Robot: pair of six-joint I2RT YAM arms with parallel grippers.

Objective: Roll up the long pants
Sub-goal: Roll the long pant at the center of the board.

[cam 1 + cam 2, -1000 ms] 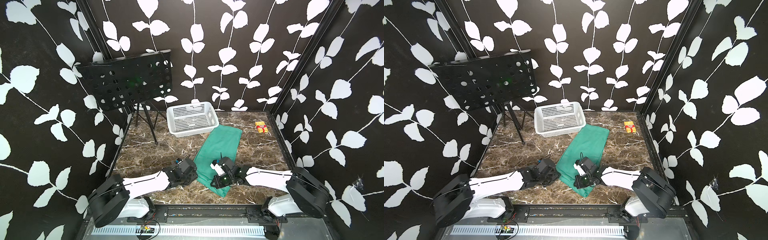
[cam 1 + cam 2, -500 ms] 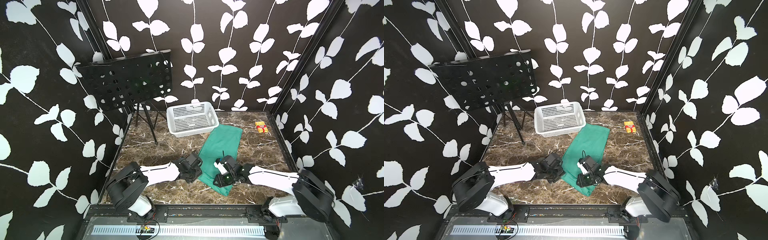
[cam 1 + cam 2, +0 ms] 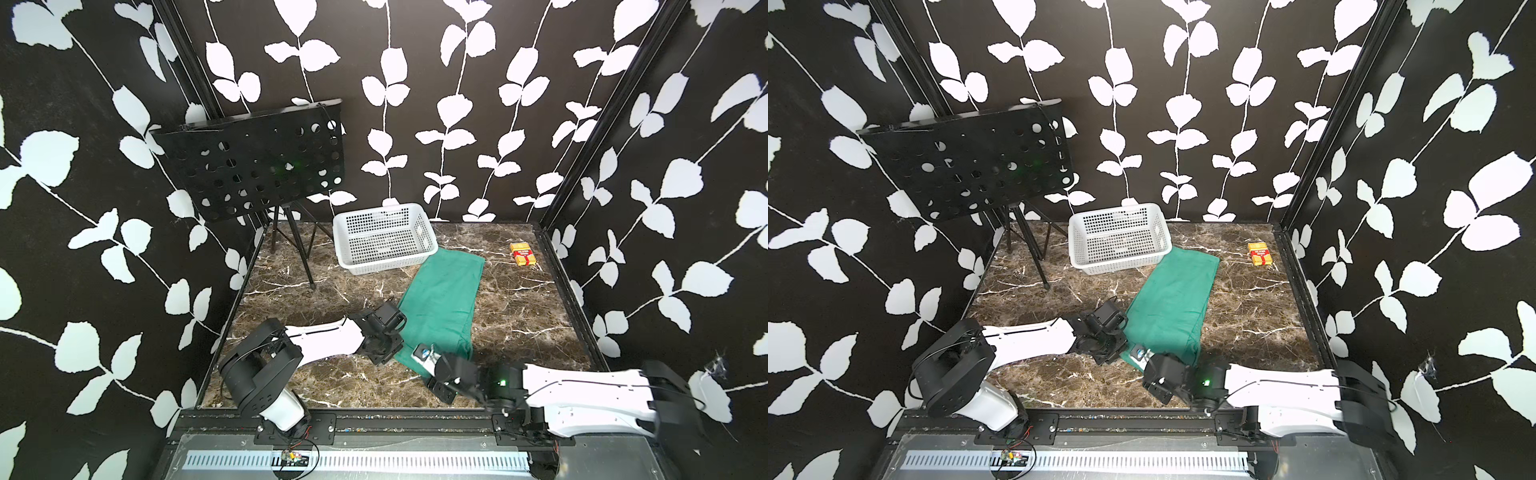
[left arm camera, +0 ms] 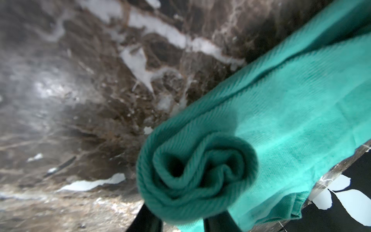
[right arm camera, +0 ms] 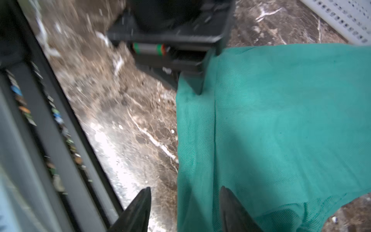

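There is 1 pair of the long pants (image 3: 444, 299) (image 3: 1173, 299), plain teal-green woven cloth folded into 1 long flat strip. It lies on the brown marble table (image 3: 311, 382), right of centre, running from the near edge toward the far side, where its far left corner meets the near right corner of the 1 white basket (image 3: 386, 264) (image 3: 1119, 262). The weave shows fine diagonal ribs and a long seam line, and the left wrist view shows the near left end wound into a tight roll (image 4: 196, 172) of several spiralled layers. No label or print can be seen on the cloth. There are 2 grippers. The left gripper (image 3: 392, 353) (image 4: 181, 219) sits at the strip's near left edge, and its 2 dark fingers (image 4: 146, 221) clasp the roll from either side. The right gripper (image 3: 420, 355) (image 5: 185, 200) is at the near end just beside it, jaws spread and holding nothing, with 1 finger over the cloth and 1 over bare marble. At the far left stands 1 black perforated music stand (image 3: 257, 166) on a tripod. Near the far right corner, well apart from the pants, lies 1 small yellow and red box (image 3: 523, 253); its writing is too small to read.
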